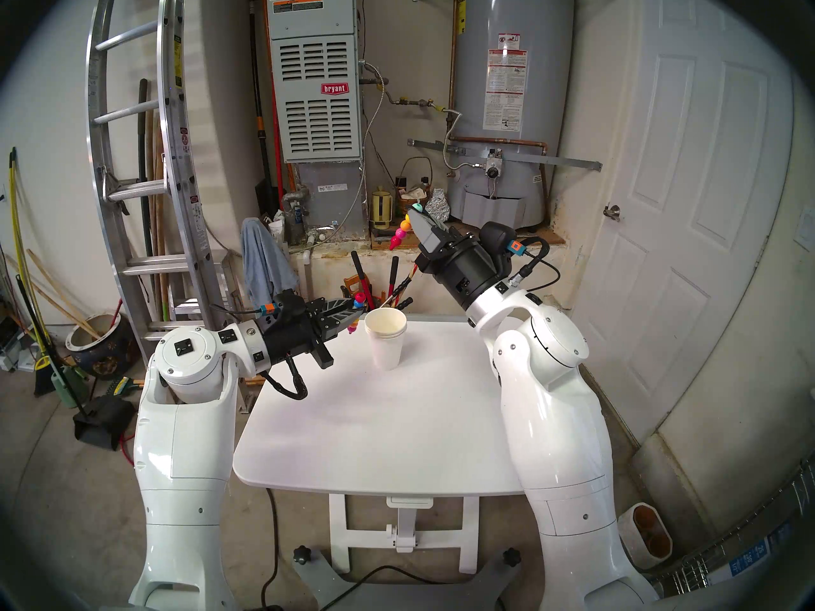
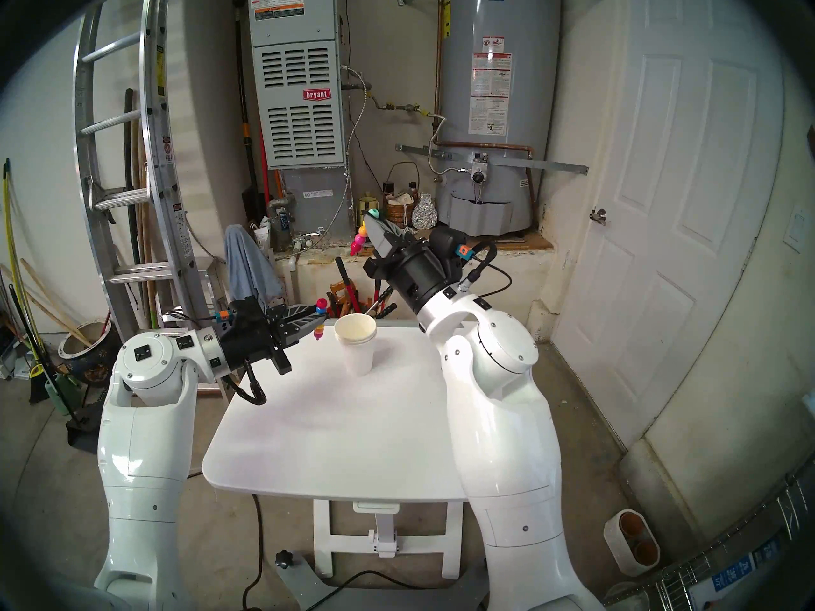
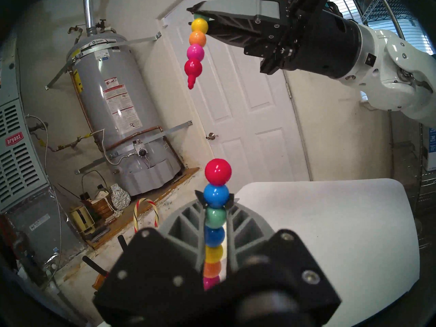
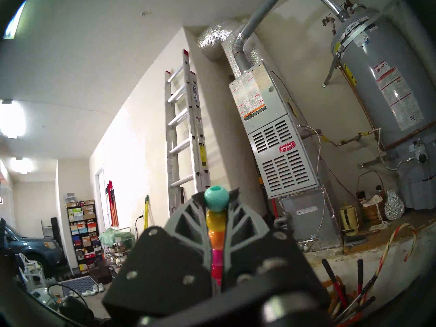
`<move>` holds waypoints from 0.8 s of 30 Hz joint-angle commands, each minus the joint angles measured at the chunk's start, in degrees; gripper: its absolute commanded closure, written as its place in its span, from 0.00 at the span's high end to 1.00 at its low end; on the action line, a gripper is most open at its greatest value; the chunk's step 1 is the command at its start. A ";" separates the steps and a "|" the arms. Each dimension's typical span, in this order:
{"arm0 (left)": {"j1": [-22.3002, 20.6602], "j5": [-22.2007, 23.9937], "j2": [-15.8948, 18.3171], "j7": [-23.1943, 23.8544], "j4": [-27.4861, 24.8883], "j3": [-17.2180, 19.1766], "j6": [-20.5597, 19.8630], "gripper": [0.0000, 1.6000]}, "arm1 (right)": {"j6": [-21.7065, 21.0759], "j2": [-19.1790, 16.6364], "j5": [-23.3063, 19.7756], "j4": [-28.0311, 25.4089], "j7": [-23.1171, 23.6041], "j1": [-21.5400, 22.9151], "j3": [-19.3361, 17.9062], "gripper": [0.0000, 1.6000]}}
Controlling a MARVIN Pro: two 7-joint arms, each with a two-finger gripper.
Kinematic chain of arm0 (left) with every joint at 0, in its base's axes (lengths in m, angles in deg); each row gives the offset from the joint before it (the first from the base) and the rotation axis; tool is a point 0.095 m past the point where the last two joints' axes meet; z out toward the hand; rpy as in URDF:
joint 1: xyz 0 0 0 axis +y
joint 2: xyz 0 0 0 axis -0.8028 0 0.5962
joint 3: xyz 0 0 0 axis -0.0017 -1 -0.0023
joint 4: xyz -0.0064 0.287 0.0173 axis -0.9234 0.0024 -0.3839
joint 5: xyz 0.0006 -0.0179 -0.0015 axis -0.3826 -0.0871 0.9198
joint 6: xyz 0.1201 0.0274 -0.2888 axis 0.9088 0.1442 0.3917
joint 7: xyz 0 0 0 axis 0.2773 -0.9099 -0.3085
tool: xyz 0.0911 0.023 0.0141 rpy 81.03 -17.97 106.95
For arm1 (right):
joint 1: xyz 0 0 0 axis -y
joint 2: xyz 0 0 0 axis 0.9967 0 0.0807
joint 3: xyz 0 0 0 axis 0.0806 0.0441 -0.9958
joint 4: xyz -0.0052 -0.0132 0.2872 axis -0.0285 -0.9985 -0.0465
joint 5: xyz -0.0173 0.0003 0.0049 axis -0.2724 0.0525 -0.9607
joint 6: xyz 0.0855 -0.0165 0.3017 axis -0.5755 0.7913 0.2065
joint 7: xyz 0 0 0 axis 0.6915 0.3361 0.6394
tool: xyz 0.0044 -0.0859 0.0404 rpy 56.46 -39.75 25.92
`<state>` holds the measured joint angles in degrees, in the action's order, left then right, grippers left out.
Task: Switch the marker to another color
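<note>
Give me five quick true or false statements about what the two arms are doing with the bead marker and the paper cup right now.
1. The marker is in two pieces, one in each gripper. True: the left gripper holds the lower piece, the right gripper the upper piece.
2. The upper piece ends in a blue tip. False: its pointed tip is red.
3. The paper cup stands upright on the table. True.
4. The lower piece is standing inside the cup. False: it is held in the air beside the cup.
5. The right gripper is lower than the left. False: it is raised well above it.
</note>
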<state>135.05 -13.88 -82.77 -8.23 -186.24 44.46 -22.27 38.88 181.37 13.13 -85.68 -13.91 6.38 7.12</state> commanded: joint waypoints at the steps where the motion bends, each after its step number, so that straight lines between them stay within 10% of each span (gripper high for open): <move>1: -2.88 -0.15 0.19 -0.31 -0.15 -0.42 -0.89 0.00 | -0.39 -0.19 -1.43 -1.87 1.16 -1.16 1.04 0.00; 24: -4.55 -1.40 1.25 -0.21 1.04 -2.99 -2.15 0.00 | 0.82 -2.42 -0.04 -1.70 4.16 -3.57 2.29 0.00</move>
<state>131.77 -15.56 -81.71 -8.76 -184.78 41.60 -24.54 38.43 178.62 12.86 -86.69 -10.27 1.89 8.93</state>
